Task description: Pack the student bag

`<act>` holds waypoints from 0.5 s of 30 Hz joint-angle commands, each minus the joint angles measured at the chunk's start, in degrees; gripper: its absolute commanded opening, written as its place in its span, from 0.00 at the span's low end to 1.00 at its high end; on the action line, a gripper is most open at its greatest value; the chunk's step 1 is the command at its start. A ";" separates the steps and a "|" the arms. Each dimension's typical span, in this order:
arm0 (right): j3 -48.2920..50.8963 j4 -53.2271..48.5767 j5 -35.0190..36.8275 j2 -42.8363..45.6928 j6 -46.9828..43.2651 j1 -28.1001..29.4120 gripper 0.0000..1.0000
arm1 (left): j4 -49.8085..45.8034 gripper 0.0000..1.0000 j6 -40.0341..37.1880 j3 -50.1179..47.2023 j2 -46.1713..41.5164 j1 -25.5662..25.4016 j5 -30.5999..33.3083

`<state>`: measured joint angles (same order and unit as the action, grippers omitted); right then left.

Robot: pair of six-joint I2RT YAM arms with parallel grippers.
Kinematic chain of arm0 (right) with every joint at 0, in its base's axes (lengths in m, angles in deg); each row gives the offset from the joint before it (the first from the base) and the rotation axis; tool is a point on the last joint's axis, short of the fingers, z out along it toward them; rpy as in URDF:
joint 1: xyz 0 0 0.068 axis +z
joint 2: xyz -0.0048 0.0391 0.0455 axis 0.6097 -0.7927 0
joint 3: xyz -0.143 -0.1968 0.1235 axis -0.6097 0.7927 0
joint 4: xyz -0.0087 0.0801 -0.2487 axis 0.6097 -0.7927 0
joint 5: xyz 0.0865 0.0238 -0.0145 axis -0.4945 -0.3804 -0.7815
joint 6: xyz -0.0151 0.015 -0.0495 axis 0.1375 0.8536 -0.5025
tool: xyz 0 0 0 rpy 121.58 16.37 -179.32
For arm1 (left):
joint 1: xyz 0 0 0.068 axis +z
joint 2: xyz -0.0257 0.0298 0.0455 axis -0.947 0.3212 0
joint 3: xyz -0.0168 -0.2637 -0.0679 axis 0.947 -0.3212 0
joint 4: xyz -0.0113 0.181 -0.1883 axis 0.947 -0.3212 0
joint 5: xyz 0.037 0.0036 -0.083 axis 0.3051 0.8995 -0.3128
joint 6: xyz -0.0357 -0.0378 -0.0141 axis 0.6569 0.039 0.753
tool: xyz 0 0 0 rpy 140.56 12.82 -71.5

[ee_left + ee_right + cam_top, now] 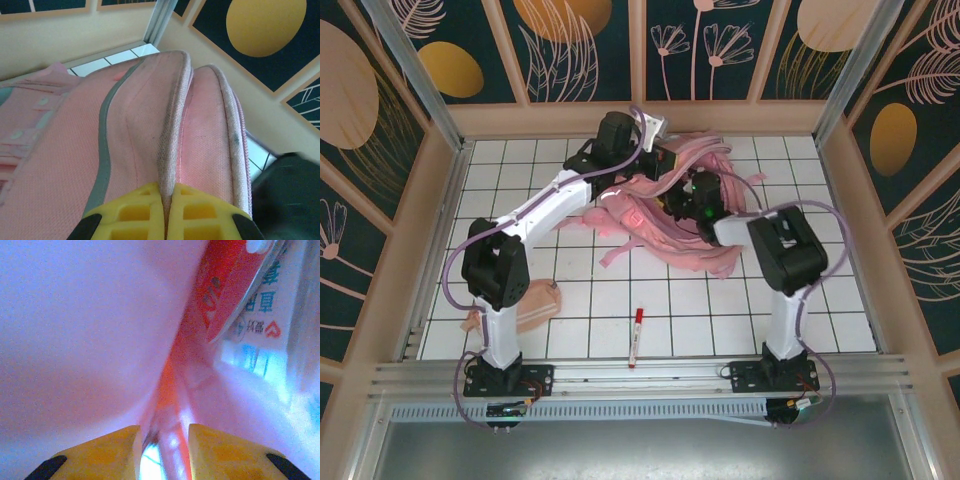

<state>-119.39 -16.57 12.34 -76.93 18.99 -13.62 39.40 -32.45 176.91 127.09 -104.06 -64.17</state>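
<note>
1. My left gripper [168, 199] is clenched on the student bag [135, 125], a large light-pink fabric backpack with a grey strip. The two yellow fingers [132, 210] meet on a raised ridge of its woven fabric and pinch it between them.

2. My right gripper [162, 440] is inside the bag, with pink lining on every side. Its jaws stand a little apart. An orange-red fold runs down toward the gap, and I cannot tell whether anything is gripped there.

3. Just beyond the right gripper, up and to the right, is a red-and-white printed packet [227, 285] with blue characters. It lies inside the bag.

4. The bag lies at the far centre of the white tiled bench [820, 300], with its straps spread toward the near side.

5. Outside the bag, a red marker pen with a white barrel [637, 338] lies near centre. A small peach-pink oblong pouch [538, 303] lies near left, beside my left arm.

Progress, as a judgement: packing is partly done. At least one item is inside, the bag is held open, and the pen and pouch are probably yet to go in.

Count: one bag, one packet seen inside, one pen, one pouch, two grippers.
</note>
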 commanded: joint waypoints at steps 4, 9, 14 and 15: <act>9.19 -18.09 3.62 18.37 -14.74 -1.04 0.36 | 10.55 0.00 0.18 -3.06 -2.62 2.30 -5.88; 11.28 -37.98 12.60 31.76 -25.55 -3.41 0.39 | 8.16 0.33 0.00 -7.58 -5.72 2.38 -8.77; 10.58 -57.91 27.24 43.39 -26.98 -8.87 0.44 | 8.61 0.38 -4.48 -17.59 -16.18 3.80 -0.57; 10.01 -60.45 28.30 45.42 -27.11 -10.45 0.44 | 8.94 0.42 -3.96 -19.90 -17.99 4.45 0.96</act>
<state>-108.74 -61.64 30.48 -36.12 -4.75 -21.10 44.85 -34.35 160.04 115.75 -101.26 -67.18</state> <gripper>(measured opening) 0.434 0.410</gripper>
